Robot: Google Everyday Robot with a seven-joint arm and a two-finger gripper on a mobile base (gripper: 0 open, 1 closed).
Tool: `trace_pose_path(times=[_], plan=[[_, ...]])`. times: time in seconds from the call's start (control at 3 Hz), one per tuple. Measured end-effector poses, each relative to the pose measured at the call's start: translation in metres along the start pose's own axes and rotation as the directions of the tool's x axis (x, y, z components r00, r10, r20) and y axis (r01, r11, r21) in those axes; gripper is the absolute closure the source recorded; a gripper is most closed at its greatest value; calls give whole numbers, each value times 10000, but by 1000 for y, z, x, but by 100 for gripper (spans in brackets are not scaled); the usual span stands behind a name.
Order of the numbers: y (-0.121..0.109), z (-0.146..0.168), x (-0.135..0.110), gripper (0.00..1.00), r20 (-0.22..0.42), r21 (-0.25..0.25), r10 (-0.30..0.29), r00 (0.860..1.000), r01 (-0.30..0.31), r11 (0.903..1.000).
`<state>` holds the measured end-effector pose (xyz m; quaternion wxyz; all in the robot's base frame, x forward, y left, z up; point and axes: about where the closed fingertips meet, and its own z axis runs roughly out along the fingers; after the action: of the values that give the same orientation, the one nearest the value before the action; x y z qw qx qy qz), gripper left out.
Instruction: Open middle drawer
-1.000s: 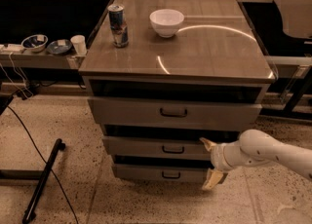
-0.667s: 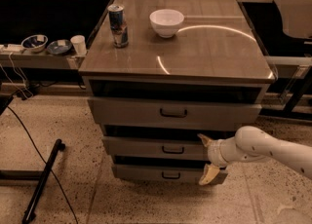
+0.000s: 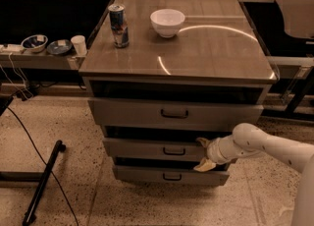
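Straddling middle drawer (image 3: pixel 147 149): hand (image 3: pixel 203 154) (apparently spread)

There were three drawers (image 3: pixel 132 114), one can (image 3: pixel 118 25), one white bowl (image 3: pixel 167 22), two dishes (image 3: pixel 34 42), one cup (image 3: pixel 78 44). One gripper (image 3: pixel 203 154) stood at the middle drawer (image 3: pixel 142 149).

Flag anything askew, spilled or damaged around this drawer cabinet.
Nothing stands out. The can and the bowl stand upright on the cabinet top, with no spill. The gripper is open at the front of the middle drawer, to the right of its handle.
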<state>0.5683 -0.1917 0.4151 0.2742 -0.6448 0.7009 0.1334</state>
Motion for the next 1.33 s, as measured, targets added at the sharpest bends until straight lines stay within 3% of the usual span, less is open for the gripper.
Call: trace_pose_path(times=[0.67, 1.0, 1.33], plan=[[-1, -9, -4, 39, 91, 77, 43, 9999, -44, 10000], [28, -25, -17, 58, 341, 86, -457, 9984, 454, 9989], [85, -35, -29, 59, 590, -616, -784, 9952, 820, 9947]])
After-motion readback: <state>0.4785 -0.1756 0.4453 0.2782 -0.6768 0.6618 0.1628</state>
